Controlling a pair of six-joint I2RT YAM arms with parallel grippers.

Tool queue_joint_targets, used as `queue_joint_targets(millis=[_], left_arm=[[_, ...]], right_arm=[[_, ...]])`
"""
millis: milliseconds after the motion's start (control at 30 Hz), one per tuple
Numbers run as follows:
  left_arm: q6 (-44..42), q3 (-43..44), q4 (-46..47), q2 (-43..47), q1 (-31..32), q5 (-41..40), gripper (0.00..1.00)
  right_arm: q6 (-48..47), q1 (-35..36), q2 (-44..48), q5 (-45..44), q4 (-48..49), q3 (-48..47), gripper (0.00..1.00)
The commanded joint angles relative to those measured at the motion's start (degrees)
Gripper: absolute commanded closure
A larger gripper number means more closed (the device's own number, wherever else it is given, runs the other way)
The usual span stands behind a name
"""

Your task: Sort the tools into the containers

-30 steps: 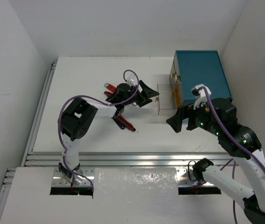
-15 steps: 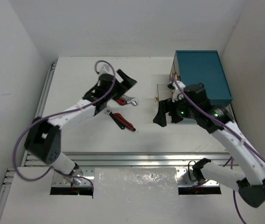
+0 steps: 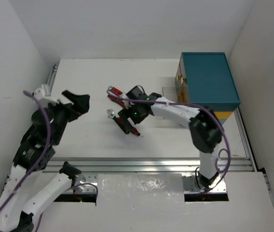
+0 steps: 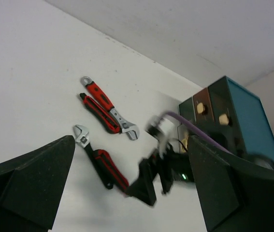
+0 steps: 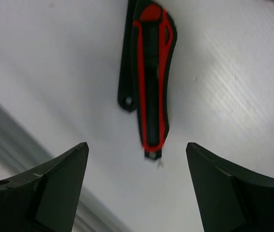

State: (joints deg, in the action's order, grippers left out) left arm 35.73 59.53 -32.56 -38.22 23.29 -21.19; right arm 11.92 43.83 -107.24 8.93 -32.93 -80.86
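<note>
I've swung my right gripper (image 5: 136, 188), wide open and empty, over the utility knife, seemingly ready to grasp it.

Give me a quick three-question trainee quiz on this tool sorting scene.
1. True or false: the left gripper holds a tool.
2. The right gripper is: A) open over a red-and-black utility knife; B) shut on it; C) shut and empty.
3. Fill in: in the top view, the teal box stands at the far ____ side.
Key: 1 false; 2 A; 3 right.
</note>
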Motion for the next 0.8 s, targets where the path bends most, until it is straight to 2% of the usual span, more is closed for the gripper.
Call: queue_joint_targets(millis=[0, 133, 233, 267, 367, 467, 500, 567, 700, 767], left_arm=[[-10.83, -1.69, -6.47, 7.43, 0.35, 3.61, 0.0], [-13.14, -7.13, -5.68, 12.37, 0.35, -0.77, 0.0], [-11.47, -10.3, -3.93, 14.48, 0.35, 0.17, 0.0], [-11.9, -10.57, -3.57, 14.92, 0.35, 0.88, 0.0], [-11.73, -10.92, -3.65, 15.63, 0.35, 0.27, 0.0], [-11.99, -11.27, -3.22, 15.89, 0.35, 0.89, 0.0], [-11.99, -11.28, -3.13, 15.98, 0.35, 0.8, 0.0], [-11.91, -11.36, -3.21, 16.07, 0.35, 0.62, 0.0], [-11.82, -11.45, -3.04, 16.59, 0.35, 0.54, 0.0], [-11.82, -11.63, -2.86, 17.21, 0.44, 0.54, 0.0]], right_arm=[[-5.24, 0.81, -8.47, -3.74, 0.32, -8.33, 0.18], [-7.35, 0.73, -16.58, -4.97, -1.52, -17.28, 0.2], [-8.41, 0.64, -22.21, -5.06, -4.42, -22.39, 0.25], [-8.76, 0.73, -23.35, -5.15, -5.04, -23.19, 0.27], [-8.94, 0.73, -25.82, -5.06, -6.01, -24.09, 0.44], [-8.93, 0.73, -24.86, -4.45, -4.26, -21.36, 0.5], [-8.93, 0.73, -24.68, -4.62, -4.25, -20.75, 0.61], [-8.67, 0.64, -23.54, -4.45, -4.25, -20.48, 0.72], [-8.15, 0.73, -18.02, -3.92, -3.9, -18.64, 0.87], [-8.32, 0.73, -10.57, -4.35, -2.32, -16.19, 0.92]])
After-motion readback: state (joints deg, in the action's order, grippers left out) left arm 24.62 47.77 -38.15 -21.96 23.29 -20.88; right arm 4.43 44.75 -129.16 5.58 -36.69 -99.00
